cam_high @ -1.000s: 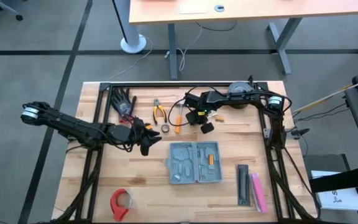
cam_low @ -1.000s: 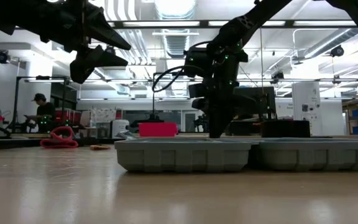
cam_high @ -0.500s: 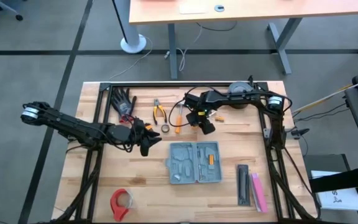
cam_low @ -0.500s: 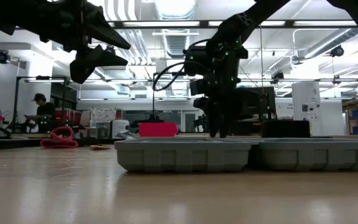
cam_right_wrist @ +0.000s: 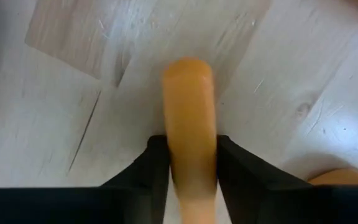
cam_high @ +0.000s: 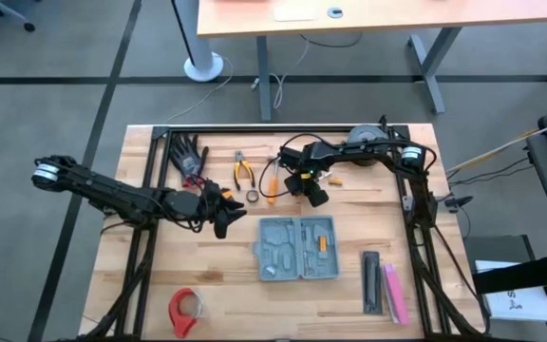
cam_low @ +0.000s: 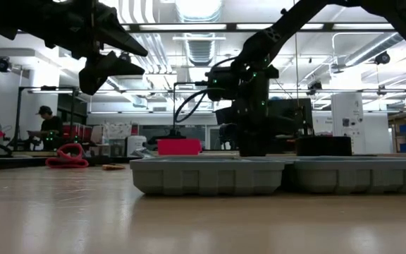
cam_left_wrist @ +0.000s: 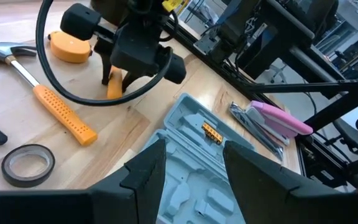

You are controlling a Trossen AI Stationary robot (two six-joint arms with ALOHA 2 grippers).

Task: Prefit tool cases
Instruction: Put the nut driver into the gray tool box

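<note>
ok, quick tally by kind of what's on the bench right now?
Tool case: 1
Narrow bars: 2, black and pink
Hammer: 1
Pliers: 1
Tape rolls: 3, dark ring, red roll and grey roll
Tape measure: 1
Black glove bundle: 1
Orange-handled tool: 1
Orange bit holder: 1
Total: 12

No readable text in any view.

No word, brand, number or sign can be made out on the tool case (cam_high: 297, 248), on the tools lying around it, or on the table (cam_high: 226, 261). A white sheet (cam_high: 518, 302) at the right edge of the high view, off the table, carries dark marks, but they are too small to read. In the low view, the white cabinet (cam_low: 347, 120) far back on the right has a small label that stays illegible, and the shelves and boxes in the room behind show no lettering that can be told.
</note>
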